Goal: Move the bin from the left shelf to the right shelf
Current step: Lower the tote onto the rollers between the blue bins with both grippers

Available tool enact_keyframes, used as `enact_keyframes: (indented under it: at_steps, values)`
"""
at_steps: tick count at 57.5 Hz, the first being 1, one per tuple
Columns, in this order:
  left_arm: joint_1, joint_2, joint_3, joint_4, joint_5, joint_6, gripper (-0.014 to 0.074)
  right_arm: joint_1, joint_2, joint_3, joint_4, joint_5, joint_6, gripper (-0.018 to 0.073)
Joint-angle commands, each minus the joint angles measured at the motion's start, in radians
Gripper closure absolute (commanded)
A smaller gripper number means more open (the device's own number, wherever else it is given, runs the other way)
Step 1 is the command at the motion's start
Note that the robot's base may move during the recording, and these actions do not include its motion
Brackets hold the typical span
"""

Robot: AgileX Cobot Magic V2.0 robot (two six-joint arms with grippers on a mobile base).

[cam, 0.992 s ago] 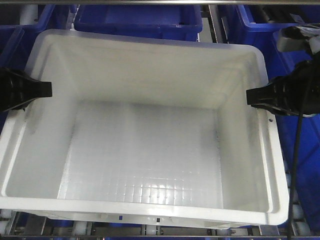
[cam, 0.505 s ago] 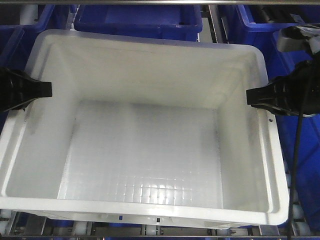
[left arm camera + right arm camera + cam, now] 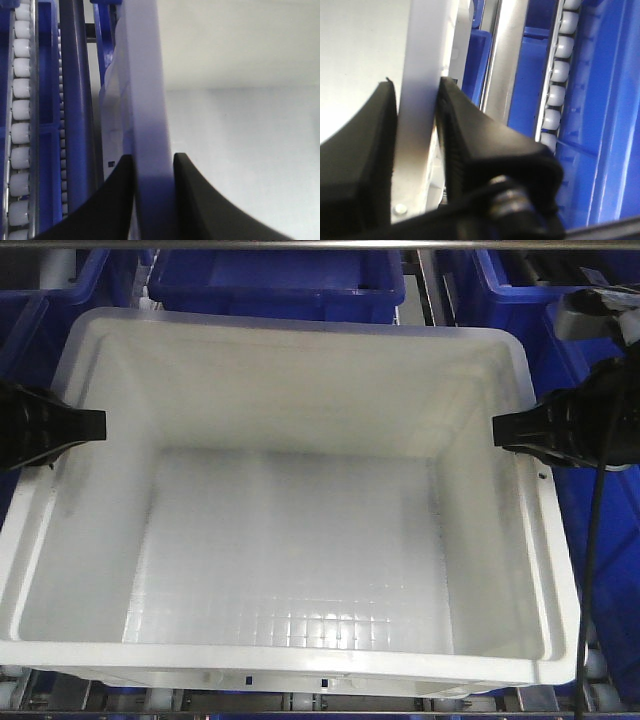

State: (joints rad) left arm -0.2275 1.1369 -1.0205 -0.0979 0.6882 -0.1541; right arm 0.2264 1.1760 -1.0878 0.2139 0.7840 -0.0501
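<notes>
- The white tote bin [image 3: 290, 540] fills the front view, empty, its grid floor bare; it sits over a roller lane, with rollers peeping out under its near rim.
- The left end effector [image 3: 152, 172] is clamped on the bin's left wall, one black finger each side of the rim.
- The right end effector [image 3: 417, 107] pinches the right wall the same way.
- Dark blue totes [image 3: 275, 280] stand behind and on both sides; white roller wheels [image 3: 557, 75] run just beside the right wall.
- Judgement: this is the carry step, grip made on both sides. Next, both arms must move together toward the right shelf, keeping the bin level and clear of the blue totes.
</notes>
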Motion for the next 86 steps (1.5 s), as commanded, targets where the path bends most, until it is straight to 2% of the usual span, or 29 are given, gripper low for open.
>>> enact_keyframes:
  at_steps: [1, 34, 50, 86]
  values:
    - [-0.002, -0.006, -0.038, -0.010, -0.104, 0.017, 0.0603, -0.008, -0.031, -0.042, 0.002, -0.141, -0.020, 0.0564]
    - [-0.002, 0.012, -0.038, -0.012, -0.100, 0.018, 0.0603, -0.008, -0.021, -0.042, -0.025, -0.141, -0.024, 0.0564]
    - [-0.002, 0.012, -0.038, 0.042, -0.100, 0.018, 0.0603, -0.008, -0.001, -0.042, -0.025, -0.145, -0.024, 0.0564]
    - [-0.002, 0.032, -0.038, 0.042, -0.111, 0.017, 0.0603, -0.008, -0.001, -0.042, -0.032, -0.163, -0.024, 0.0564]
